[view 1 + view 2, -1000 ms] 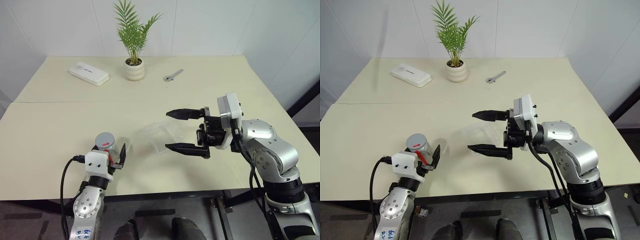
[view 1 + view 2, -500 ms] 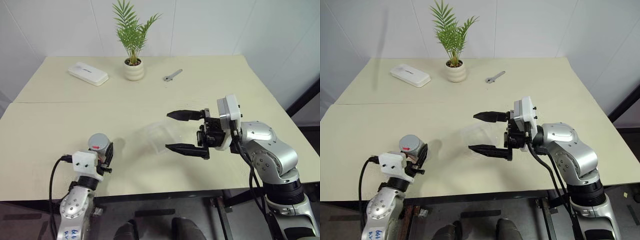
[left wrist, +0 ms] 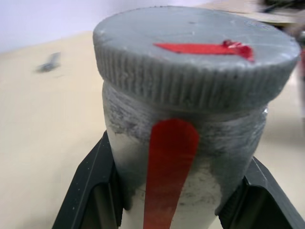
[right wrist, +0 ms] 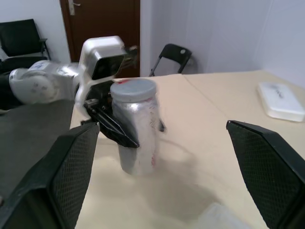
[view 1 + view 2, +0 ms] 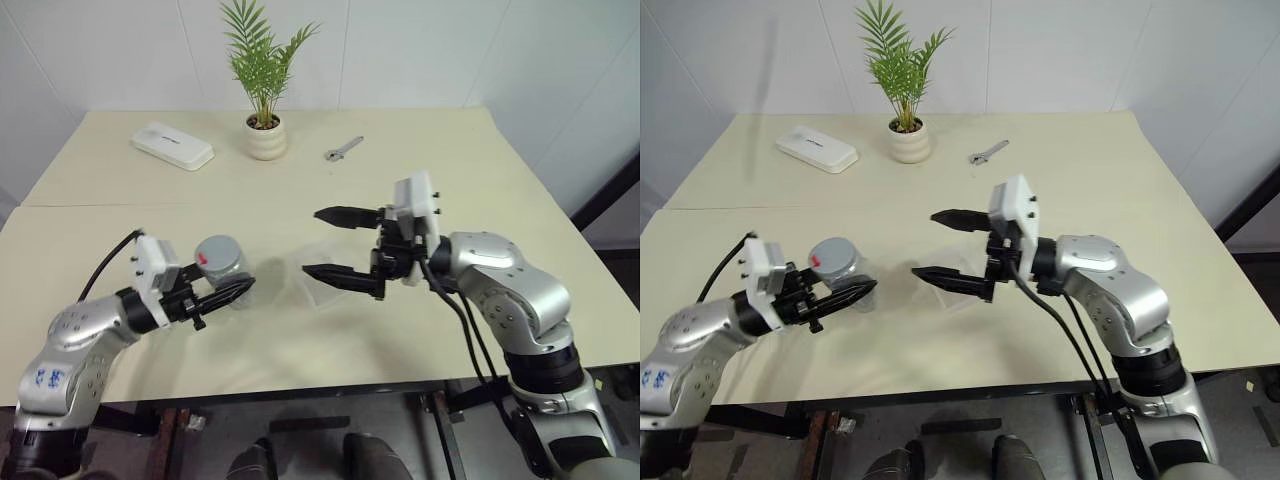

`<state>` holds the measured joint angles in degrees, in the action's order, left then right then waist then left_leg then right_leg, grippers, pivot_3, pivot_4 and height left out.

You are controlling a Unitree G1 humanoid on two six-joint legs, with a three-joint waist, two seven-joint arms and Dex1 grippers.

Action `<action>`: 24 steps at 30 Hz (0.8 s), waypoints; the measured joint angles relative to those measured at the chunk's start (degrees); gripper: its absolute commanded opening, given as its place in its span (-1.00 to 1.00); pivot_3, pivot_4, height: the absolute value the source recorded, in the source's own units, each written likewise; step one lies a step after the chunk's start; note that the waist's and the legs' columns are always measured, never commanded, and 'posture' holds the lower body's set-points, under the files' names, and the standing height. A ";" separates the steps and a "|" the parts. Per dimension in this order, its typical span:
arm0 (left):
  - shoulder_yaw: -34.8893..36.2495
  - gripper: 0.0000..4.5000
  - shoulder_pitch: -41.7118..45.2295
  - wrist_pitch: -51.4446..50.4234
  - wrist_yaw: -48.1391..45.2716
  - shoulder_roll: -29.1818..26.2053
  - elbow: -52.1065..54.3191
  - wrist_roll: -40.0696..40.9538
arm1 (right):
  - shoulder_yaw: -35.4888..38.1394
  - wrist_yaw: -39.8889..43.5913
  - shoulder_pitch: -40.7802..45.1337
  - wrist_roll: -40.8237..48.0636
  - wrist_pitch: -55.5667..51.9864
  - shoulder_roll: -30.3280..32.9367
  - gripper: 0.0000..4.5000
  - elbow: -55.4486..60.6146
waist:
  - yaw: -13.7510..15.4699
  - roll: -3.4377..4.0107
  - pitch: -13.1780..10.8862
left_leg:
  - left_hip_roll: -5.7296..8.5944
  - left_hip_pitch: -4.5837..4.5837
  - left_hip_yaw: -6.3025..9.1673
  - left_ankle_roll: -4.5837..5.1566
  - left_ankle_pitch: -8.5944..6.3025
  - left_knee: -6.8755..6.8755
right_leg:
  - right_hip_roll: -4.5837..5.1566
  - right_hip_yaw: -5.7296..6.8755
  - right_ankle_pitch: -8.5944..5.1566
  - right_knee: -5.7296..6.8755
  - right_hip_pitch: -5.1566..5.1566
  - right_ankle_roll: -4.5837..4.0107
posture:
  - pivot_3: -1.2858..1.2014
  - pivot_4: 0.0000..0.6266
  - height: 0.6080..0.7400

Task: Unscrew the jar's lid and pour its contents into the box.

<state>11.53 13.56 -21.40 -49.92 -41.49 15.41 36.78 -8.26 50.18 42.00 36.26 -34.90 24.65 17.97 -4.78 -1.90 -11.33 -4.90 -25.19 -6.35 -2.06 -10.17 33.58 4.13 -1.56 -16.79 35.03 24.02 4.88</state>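
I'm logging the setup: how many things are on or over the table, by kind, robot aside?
Jar with lid: 1
Clear box: 1
Potted plant: 1
White oblong device: 1
Wrench: 1
Total: 5

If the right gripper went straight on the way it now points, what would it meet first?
Most likely the jar, lid still on, held upright by the left gripper. The right gripper, open, faces it, though exact depth is unclear.
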 measured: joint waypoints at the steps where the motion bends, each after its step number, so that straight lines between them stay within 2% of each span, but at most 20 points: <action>1: -1.32 -0.14 1.51 -1.16 -0.68 -0.10 -0.32 -0.03 | -0.99 -0.60 0.87 -0.79 -0.32 -0.75 1.00 -0.09 | 0.02 0.00 0.00 | 0.00 0.00 -0.05 0.01 0.01 0.01 | -0.01 0.00 0.08 0.06 0.04 0.17 | 0.03 -0.52 1.00; 3: -3.46 -0.14 3.28 -3.02 -1.35 -0.07 -0.69 -0.13 | -2.88 -1.47 2.72 -2.21 -0.56 -2.17 1.00 -0.37 | 0.08 -0.02 0.01 | -0.02 -0.10 -0.26 0.18 0.09 0.06 | -0.03 0.02 0.34 0.32 0.34 0.71 | 0.03 -0.52 1.00; 6: -6.08 -0.14 5.82 -5.54 -1.64 0.31 -1.08 -0.23 | -5.25 -2.93 5.11 -4.47 -0.58 -4.77 1.00 -1.77 | 0.10 -0.03 0.01 | -0.06 -0.21 -0.37 0.19 0.07 0.27 | -0.06 0.01 0.22 0.65 0.61 0.96 | 0.03 -0.52 1.00; 24: -7.13 -0.14 7.08 -8.57 -0.48 1.91 0.16 -0.30 | -7.72 -5.36 8.23 -9.80 -4.34 -9.14 1.00 -5.99 | 0.11 -0.03 0.01 | -0.31 -0.16 -0.40 0.09 0.03 0.43 | -0.28 -0.04 0.21 0.88 0.67 0.95 | 0.03 -0.52 1.00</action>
<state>4.40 20.64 -29.97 -50.40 -39.58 15.57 36.48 -15.98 44.82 50.23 26.46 -39.24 15.51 11.97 -4.67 -1.92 -11.32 -5.22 -25.35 -6.75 -1.97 -10.14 34.01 3.85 -1.61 -16.58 35.91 24.69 5.83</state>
